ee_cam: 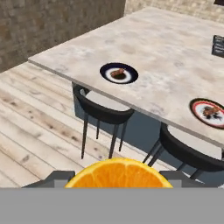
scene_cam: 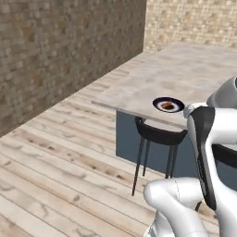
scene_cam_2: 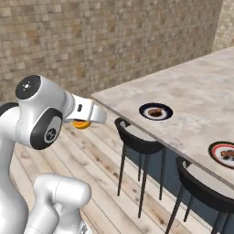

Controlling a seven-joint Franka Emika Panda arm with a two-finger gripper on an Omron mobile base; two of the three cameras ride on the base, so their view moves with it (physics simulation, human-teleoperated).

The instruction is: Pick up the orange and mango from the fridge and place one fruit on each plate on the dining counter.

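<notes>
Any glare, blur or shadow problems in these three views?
Left base view: flat even light, no glare; blue-rimmed plate slightly soft. Right base view: stool casts only faint floor shadow; orange in the gripper stays bright. Hand view: the orange looms large at the bottom edge, cropped; red-rimmed plate crisp.

Open air above the dining counter [ee_cam: 144, 43] (stools [ee_cam: 103, 111] flank its edge).

Even, bright rendered light; textures perhaps slightly soft.
</notes>
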